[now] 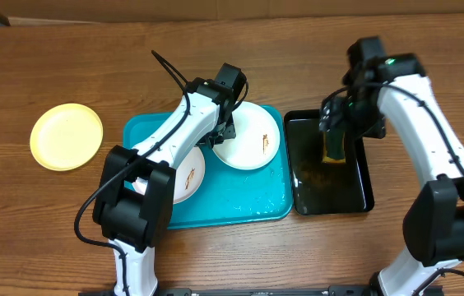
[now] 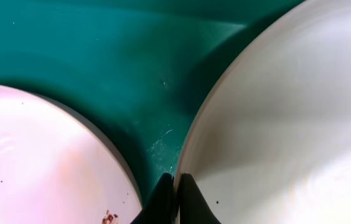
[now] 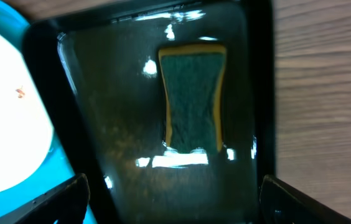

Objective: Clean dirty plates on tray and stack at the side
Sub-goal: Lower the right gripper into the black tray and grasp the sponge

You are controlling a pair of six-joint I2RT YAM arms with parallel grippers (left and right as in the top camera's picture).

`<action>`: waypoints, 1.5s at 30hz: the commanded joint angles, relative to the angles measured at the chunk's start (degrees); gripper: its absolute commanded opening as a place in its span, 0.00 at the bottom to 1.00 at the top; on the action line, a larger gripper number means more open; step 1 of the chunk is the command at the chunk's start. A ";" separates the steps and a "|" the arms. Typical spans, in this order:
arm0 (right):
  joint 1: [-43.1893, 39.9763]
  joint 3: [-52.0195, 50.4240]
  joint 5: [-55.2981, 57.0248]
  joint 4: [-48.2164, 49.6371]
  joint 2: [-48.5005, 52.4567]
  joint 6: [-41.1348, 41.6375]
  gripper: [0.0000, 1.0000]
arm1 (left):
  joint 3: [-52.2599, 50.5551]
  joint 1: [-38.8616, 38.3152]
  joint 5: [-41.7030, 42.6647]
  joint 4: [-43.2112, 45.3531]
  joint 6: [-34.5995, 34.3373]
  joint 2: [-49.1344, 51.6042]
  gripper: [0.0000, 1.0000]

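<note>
The turquoise tray (image 1: 252,205) holds two white plates. The far-right plate (image 1: 252,136) has a small brown smear. My left gripper (image 1: 218,134) is shut on its left rim, fingers pinching the edge in the left wrist view (image 2: 177,190), with the plate (image 2: 287,124) to the right. The second white plate (image 1: 189,177), smeared, lies partly under the left arm and also shows in the left wrist view (image 2: 38,162). The yellow-rimmed plate (image 1: 66,136) sits alone on the table at the left. My right gripper (image 1: 335,123) is open and empty above a sponge.
A glossy black tray (image 1: 364,185) with dirty water stands right of the turquoise tray. A green sponge with a yellow edge (image 3: 192,99) lies in it, below my right gripper's spread fingers (image 3: 175,205). Bare wooden table surrounds both trays.
</note>
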 commanded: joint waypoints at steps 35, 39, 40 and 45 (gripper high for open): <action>0.85 -19.67 1.79 21.22 -1.33 -0.28 0.84 | 0.42 -0.02 -2.49 -0.37 -1.38 -1.14 0.15; 0.83 -19.82 1.81 24.20 -1.33 -0.28 0.86 | 0.42 -0.02 -2.49 -0.37 -1.38 -1.14 0.15; 0.83 -19.87 1.90 24.83 -1.33 -0.28 0.86 | 0.42 -0.02 -2.49 -0.37 -1.38 -1.14 0.15; 0.83 -22.21 4.33 31.10 -0.66 -0.26 0.87 | 0.42 -0.02 -2.51 -0.09 -1.38 -1.09 0.22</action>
